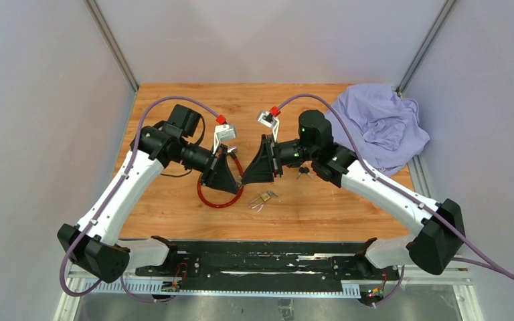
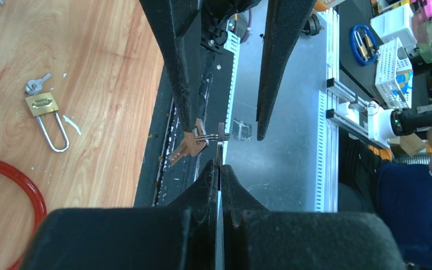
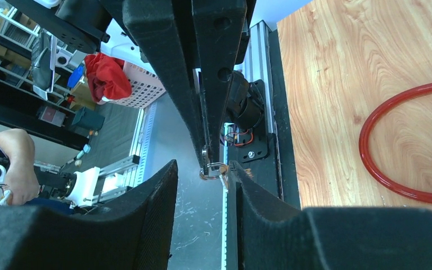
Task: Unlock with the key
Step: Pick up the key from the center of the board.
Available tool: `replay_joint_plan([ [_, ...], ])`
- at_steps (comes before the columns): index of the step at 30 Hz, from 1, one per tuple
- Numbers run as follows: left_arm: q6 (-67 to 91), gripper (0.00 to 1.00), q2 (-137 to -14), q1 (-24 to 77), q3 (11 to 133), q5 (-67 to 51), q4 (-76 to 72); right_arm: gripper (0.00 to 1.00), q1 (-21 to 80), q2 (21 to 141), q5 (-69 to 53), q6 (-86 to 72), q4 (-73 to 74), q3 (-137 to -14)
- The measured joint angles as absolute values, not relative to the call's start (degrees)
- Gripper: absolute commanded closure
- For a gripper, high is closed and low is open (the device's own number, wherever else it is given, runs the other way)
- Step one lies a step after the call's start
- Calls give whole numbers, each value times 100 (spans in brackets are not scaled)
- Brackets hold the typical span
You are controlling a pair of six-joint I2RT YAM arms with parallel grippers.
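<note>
My left gripper (image 2: 219,167) is shut on the key, pinching a thin metal blade seen edge-on. From that blade a small ring (image 2: 205,136) carries a copper key (image 2: 188,147) that hangs to the left. My right gripper (image 3: 202,166) faces it with its jaws open around the ring (image 3: 214,169); its right-hand finger (image 3: 242,185) touches the ring. From above, both grippers (image 1: 235,182) (image 1: 249,175) meet tip to tip over the table's middle. The brass padlock (image 2: 41,104) lies flat on the wood (image 1: 263,198), a small silver key (image 2: 36,84) at its body, apart from both grippers.
A red rubber ring (image 1: 219,195) lies under the left gripper. A crumpled purple cloth (image 1: 381,124) covers the back right corner. Another small bunch of dark keys (image 1: 302,172) lies beside the right wrist. The black rail (image 1: 261,257) runs along the table's near edge.
</note>
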State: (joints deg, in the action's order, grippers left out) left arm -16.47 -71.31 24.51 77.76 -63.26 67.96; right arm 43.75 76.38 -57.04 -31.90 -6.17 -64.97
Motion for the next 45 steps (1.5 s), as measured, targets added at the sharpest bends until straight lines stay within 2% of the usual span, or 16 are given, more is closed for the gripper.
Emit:
replay_joint_plan([
  [7, -1645, 100, -7131, 2458, 7688, -6407, 6829, 72, 4386, 7749, -5774, -3197, -637, -6499],
  [13, -1645, 99, -7131, 2458, 7686, -6429, 6829, 75, 4456, 7830, -5857, -3212, -646, -6510],
  [15, -1647, 100, -7131, 2458, 7686, -6429, 6829, 83, 4491, 7863, -5892, -3212, -642, -6519],
  [17, -1647, 100, -7131, 2458, 7684, -6427, 6836, 98, 4501, 7891, -5909, -3221, -648, -6521],
  [18, -1647, 100, -7131, 2464, 7679, -6416, 6864, 99, 4504, 7902, -5920, -3232, -661, -6530],
  [31, -1708, 100, -7404, 2528, 7695, -6372, 7190, 99, 4497, 8014, -6130, -3151, -416, -6552],
  [45, -2202, 100, -8014, 2558, 8219, -6018, 7940, 99, 4477, 8060, -5843, -2858, -82, -6567],
])
